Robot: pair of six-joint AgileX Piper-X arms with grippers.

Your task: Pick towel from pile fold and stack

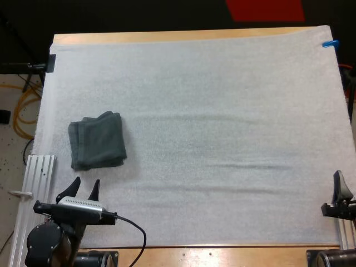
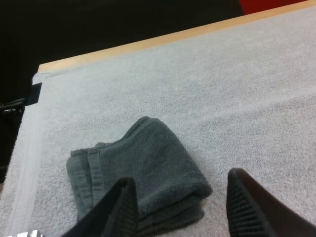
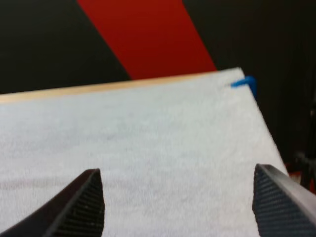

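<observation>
From the high view, a dark grey-green towel (image 1: 97, 140) lies folded on the white mat (image 1: 222, 111), out toward nine o'clock of the mat and a little nearer the robot's side. Its layered edges show along its nine o'clock side, though I cannot tell whether it is one towel or several stacked. The left claw (image 1: 85, 186) hangs just off the towel's six o'clock edge, apart from it, its two fingers spread and holding nothing. A metal rail (image 1: 39, 178) runs beside the mat at the claw's nine o'clock. The right claw (image 1: 339, 192) sits over at four o'clock of the mat. The frame's edge cuts it off, so I can make out one upright finger and nothing of the gap. The wooden table (image 1: 167, 38) shows as a strip past the mat at twelve o'clock. From the left wrist view, the left claw (image 2: 182, 176) stands wide over the near end of the towel (image 2: 143, 163), clear of it. One finger (image 2: 123, 210) covers part of the towel's near edge, and the other is over bare mat (image 2: 222, 89) just beside the towel. The folds at the towel's rounded near corner are hard to count. From the right wrist view, the right claw (image 3: 177, 170) is wide apart with nothing between its fingers, over bare mat (image 3: 148, 128). Both fingers are cut off near their roots.
</observation>
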